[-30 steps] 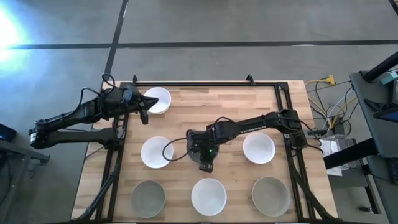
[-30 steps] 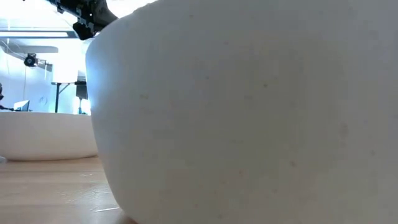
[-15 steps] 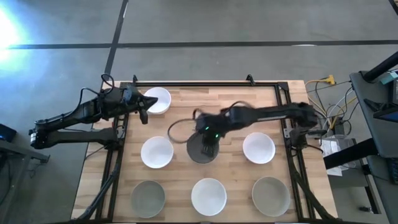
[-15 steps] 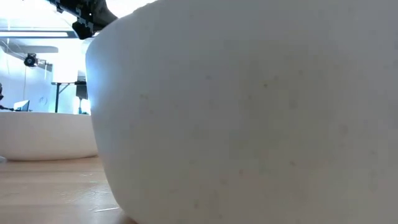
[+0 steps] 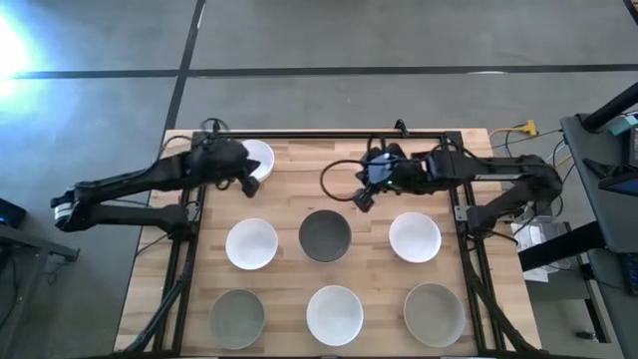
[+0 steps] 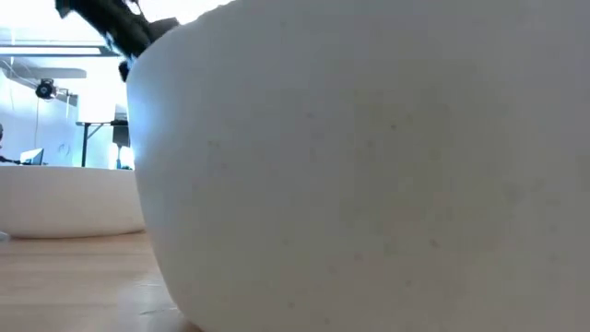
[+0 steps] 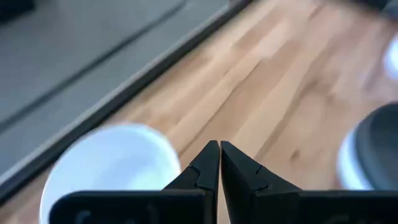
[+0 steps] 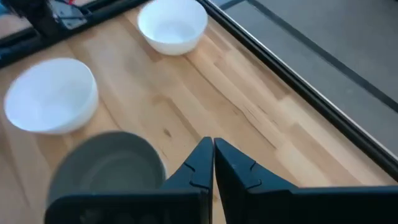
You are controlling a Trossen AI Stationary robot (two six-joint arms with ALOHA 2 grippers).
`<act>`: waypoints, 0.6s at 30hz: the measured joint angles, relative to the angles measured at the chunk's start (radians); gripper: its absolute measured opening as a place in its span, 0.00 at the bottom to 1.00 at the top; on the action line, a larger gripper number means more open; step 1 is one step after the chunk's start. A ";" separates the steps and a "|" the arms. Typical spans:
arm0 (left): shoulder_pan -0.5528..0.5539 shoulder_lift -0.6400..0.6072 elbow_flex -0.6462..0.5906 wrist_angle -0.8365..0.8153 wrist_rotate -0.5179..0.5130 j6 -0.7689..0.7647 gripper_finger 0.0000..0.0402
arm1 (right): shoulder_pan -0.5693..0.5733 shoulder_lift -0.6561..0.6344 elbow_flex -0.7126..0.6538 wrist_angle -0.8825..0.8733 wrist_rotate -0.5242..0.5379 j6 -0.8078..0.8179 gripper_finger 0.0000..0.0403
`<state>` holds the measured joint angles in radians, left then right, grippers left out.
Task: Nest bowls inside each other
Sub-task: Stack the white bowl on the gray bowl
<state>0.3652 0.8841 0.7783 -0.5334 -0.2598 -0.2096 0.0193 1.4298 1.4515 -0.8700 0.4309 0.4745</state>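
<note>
Seven bowls show in the high view. White ones sit at far left point(image 5: 257, 160), mid left point(image 5: 251, 243), mid right point(image 5: 415, 237) and near centre point(image 5: 334, 313). Two grey-green ones are at near left point(image 5: 237, 317) and near right point(image 5: 434, 313). A dark grey bowl point(image 5: 325, 236) stands at the table's centre. No black bowl shows. My left gripper point(image 5: 249, 184) is shut beside the far-left white bowl's point(image 7: 112, 162) near rim. My right gripper point(image 5: 361, 197) is shut over bare wood, on the far side of the dark grey bowl point(image 8: 106, 167).
A black metal frame point(image 5: 329, 134) runs along the table's far edge and down both sides. Bare wood lies open between the far-left bowl and my right gripper. In the low view the near-centre white bowl point(image 6: 369, 166) fills most of the picture, with another white bowl point(image 6: 64, 198) behind it.
My right gripper has risen from the dark grey bowl at the table's centre and swung toward the far edge and to the right. The bowl stays uncovered at the centre. My left gripper has shifted a little toward the table's right, along the far-left bowl's near rim.
</note>
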 joint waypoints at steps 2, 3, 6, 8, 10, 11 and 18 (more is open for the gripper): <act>0.023 0.062 0.011 -0.022 -0.016 -0.019 0.02 | -0.011 -0.037 -0.048 0.001 0.000 -0.006 0.02; 0.037 0.091 0.020 -0.031 -0.022 -0.018 0.05 | -0.020 -0.057 -0.074 0.001 0.000 -0.009 0.02; 0.078 0.167 0.054 -0.036 -0.035 -0.019 0.15 | -0.045 -0.109 -0.141 0.003 -0.004 -0.010 0.02; 0.110 0.214 0.094 -0.064 -0.017 -0.035 0.24 | -0.059 -0.145 -0.182 0.010 -0.010 -0.010 0.02; 0.158 0.270 0.150 -0.129 0.037 -0.069 0.35 | -0.065 -0.182 -0.216 0.025 -0.011 -0.004 0.02; 0.186 0.302 0.181 -0.168 0.074 -0.072 0.40 | -0.068 -0.200 -0.231 0.026 -0.012 -0.003 0.02; 0.336 0.541 0.385 -0.352 0.252 -0.010 0.65 | -0.079 -0.298 -0.338 0.114 -0.011 -0.011 0.02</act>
<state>0.7014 1.4247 1.1631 -0.8857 -0.0080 -0.2191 -0.0601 1.1323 1.1140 -0.7562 0.4202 0.4637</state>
